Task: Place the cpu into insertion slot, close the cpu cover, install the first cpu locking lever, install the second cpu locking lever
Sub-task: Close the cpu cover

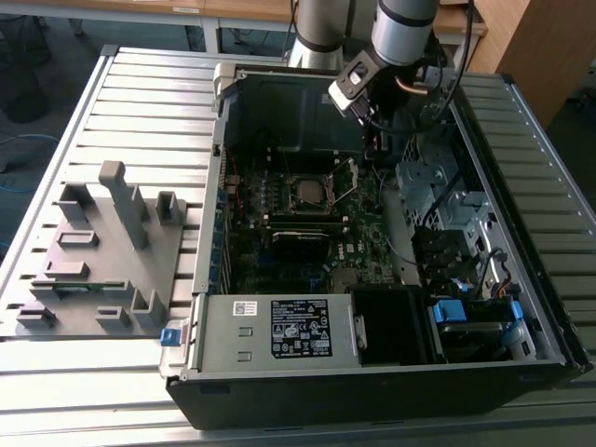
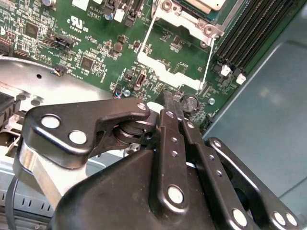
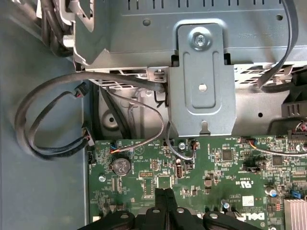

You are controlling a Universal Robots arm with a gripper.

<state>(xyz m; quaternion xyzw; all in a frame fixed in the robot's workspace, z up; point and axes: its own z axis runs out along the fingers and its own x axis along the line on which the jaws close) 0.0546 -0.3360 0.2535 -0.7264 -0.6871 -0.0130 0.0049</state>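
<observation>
The cpu (image 1: 306,194) lies flat with its silver-grey top up inside the insertion slot (image 1: 291,179) on the green motherboard (image 1: 279,251). The cpu cover (image 1: 346,180) stands open, hinged up on the slot's side toward the exterior view's right. In the second wrist view the cover (image 2: 178,19) is a silvery frame with board showing through its cut-out, and a corner of the cpu (image 2: 207,4) shows beyond it. My gripper (image 1: 374,140) hangs above the board just past the cover. Its black fingers (image 2: 168,120) are pressed together, shut with nothing between them (image 3: 165,203).
Long black memory slots (image 2: 254,28) run beside the socket. A grey metal drive cage (image 3: 201,72) and looping cables (image 3: 48,120) crowd the case wall near the gripper. A power supply (image 1: 279,326) fills the case front. A grey fixture (image 1: 102,251) sits on the slatted table.
</observation>
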